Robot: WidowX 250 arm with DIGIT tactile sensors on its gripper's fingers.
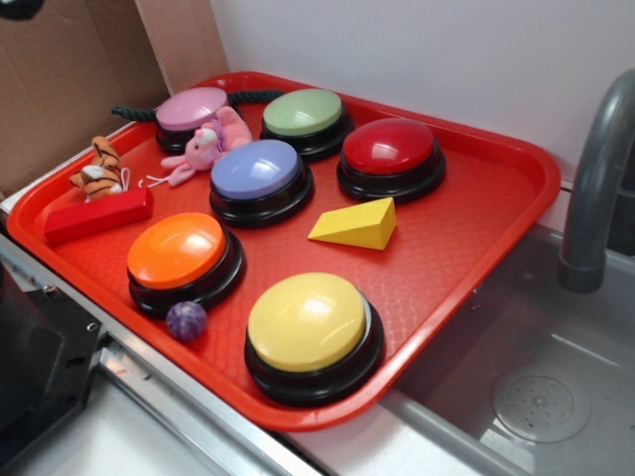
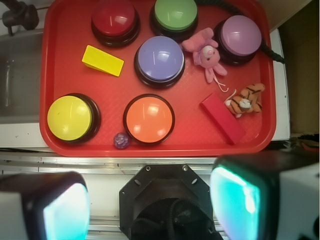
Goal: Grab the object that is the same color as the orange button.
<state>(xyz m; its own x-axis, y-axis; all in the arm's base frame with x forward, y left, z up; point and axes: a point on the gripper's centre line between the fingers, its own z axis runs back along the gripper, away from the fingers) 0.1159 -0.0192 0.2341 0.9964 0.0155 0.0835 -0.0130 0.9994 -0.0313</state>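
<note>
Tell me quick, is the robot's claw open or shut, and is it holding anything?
Gripper: open, holding nothing. Its fingers stand wide apart, back from the red tray and far from the tiger toy.

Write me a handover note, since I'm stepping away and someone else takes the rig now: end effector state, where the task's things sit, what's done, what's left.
End effector: open, empty, held above the tray's near edge.
Small orange-and-black striped plush tiger: lying at the edge of the red plastic tray, touching the red rectangular block, near the pink plush bunny.
Large round orange-topped button: near edge of the tray, beside a small purple ball.
Done: nothing; tiger untouched.
Left: move over the tiger, descend, close, lift.
</note>
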